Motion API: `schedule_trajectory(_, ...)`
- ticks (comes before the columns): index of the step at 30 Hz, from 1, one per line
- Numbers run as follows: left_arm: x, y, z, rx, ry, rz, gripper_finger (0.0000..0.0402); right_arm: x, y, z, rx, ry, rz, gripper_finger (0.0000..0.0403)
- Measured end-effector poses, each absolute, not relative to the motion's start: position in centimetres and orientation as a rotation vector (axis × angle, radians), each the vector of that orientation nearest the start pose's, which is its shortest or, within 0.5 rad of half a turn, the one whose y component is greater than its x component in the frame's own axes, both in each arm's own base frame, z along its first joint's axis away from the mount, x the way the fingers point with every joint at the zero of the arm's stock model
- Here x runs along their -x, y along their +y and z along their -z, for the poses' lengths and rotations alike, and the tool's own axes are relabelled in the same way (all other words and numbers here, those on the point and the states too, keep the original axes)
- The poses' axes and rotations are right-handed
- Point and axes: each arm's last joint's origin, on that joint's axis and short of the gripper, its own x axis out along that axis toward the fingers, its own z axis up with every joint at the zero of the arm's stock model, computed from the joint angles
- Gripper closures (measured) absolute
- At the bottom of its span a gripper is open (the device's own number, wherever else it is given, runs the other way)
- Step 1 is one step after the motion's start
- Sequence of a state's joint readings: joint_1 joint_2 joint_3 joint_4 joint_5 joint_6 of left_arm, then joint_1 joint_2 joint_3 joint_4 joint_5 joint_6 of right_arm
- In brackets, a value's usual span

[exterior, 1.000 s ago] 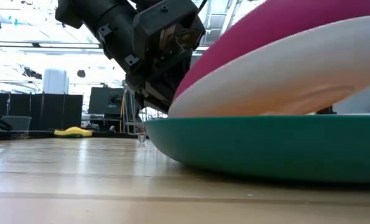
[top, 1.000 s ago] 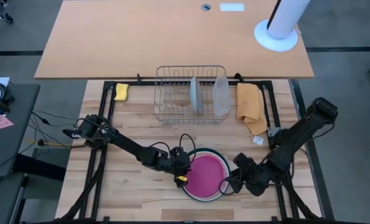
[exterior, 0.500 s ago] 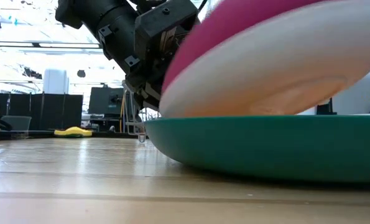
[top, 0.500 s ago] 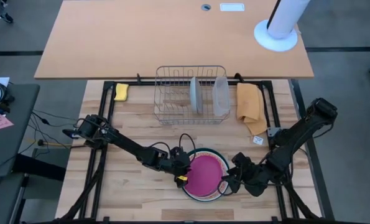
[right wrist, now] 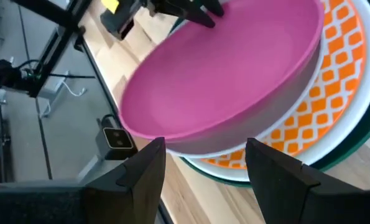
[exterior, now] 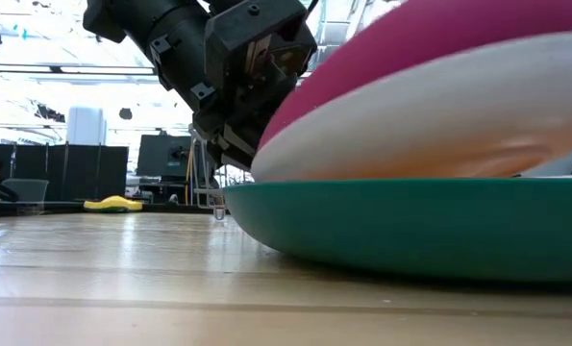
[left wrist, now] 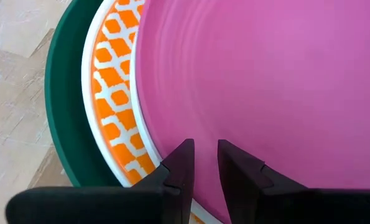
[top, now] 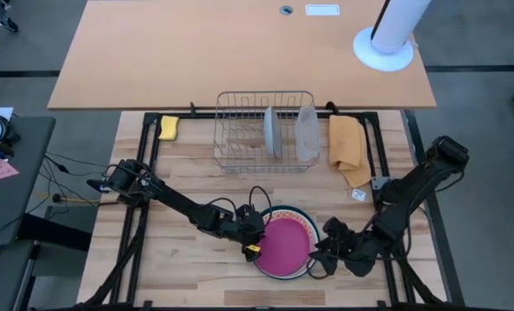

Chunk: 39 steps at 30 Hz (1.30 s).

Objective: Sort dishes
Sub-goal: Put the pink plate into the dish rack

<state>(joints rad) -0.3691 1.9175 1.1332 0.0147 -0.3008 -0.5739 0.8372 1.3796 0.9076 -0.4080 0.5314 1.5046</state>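
A magenta pink plate [top: 284, 244] tops a stack on an orange-patterned plate [left wrist: 113, 106] and a dark green plate [exterior: 410, 226] at the table's near middle. The pink plate is tilted: its left edge is down and its right side is raised. My left gripper [top: 255, 238] is at the plate's left rim, its fingers almost shut. My right gripper [top: 315, 261] stands open at the raised right rim. A pale grey plate [top: 272, 130] stands on edge in the wire rack [top: 239, 142]. My left gripper comes slanting down from the table's left. Its nearly shut fingertips [left wrist: 183, 163] are over the pink plate's inner face just inside its left rim [left wrist: 172, 134]. That edge stays low on the stack. My right gripper stands wide open at the plate's raised right rim [right wrist: 234, 140]. The pale underside shows between its fingers. I cannot tell whether they touch it.
The rack at the far middle also holds a clear plastic tub [top: 307, 134]. A yellow sponge [top: 168, 128] lies to its left and an orange cloth [top: 347, 147] to its right. Bare wood lies left of the stack.
The pink plate's right side tipped higher, then sank back somewhat. Its left edge stayed down by my left gripper.
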Motion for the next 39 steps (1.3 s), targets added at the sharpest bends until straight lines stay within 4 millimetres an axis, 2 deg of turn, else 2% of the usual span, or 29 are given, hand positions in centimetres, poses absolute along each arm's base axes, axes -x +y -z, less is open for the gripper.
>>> schedule_trajectory(7,-37.1,-13.4,-15.5,0.299,0.716,-0.145,0.0334,-19.0,19.7,-23.5,-0.943,0.599,0.331,0.0182)
schedule_trajectory(13,-37.1,-13.4,-15.5,0.301,0.716,-0.147,0.0334,-19.3,19.5,-23.3,-0.95,0.593,0.353,0.0182)
schedule_trajectory(21,-37.1,-13.4,-15.5,0.302,0.715,-0.146,0.0334,-19.9,20.2,-21.3,-0.95,0.615,0.414,0.0182)
schedule_trajectory(29,-37.1,-13.4,-15.5,0.302,0.714,-0.146,0.0334,-20.8,19.8,-21.6,-0.965,0.584,0.401,0.0183)
schedule_trajectory(33,-37.1,-13.4,-15.5,0.301,0.714,-0.145,0.0334,-21.4,19.2,-21.7,-0.972,0.573,0.418,0.0196)
schedule_trajectory(39,-37.1,-13.5,-15.5,0.3,0.713,-0.143,0.0334,-21.7,18.9,-21.6,-0.957,0.574,0.424,0.0241)
